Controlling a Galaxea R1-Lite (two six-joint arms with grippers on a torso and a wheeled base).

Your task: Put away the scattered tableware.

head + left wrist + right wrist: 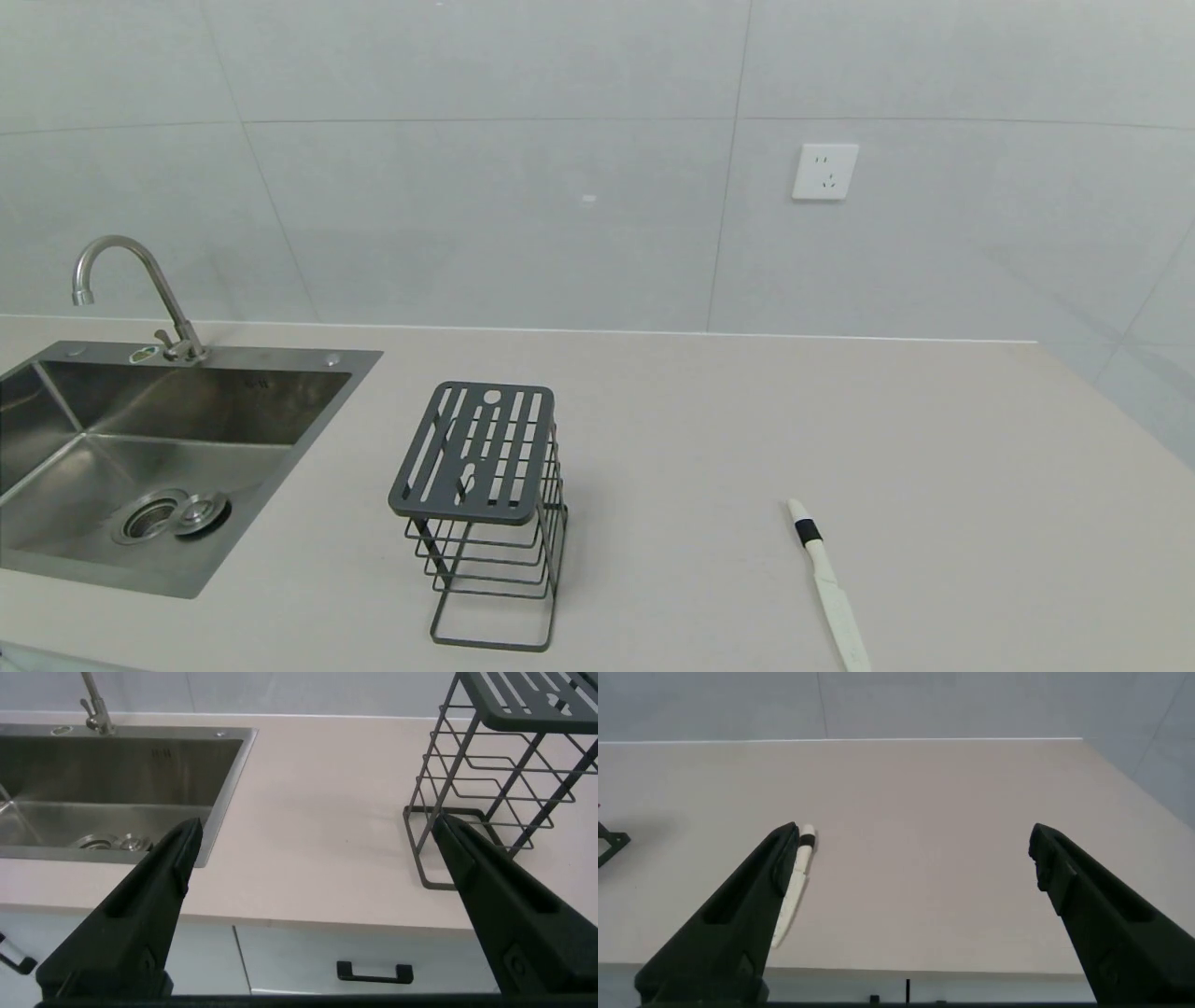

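A white knife (827, 583) with a black band lies on the beige counter at the front right; the right wrist view has the knife (792, 889) beside one finger. A dark wire rack (484, 504) with a slotted top stands mid-counter, and the rack (509, 775) also appears in the left wrist view. My left gripper (316, 833) hangs open over the counter's front edge, between the sink and the rack. My right gripper (915, 833) is open above the counter's front edge, nothing between its fingers.
A steel sink (131, 457) with a curved faucet (131, 289) is set into the counter at the left. A tiled wall with a socket (824, 172) stands behind. A drawer handle (374, 973) shows below the counter edge. Bare counter (980, 467) spreads at the right.
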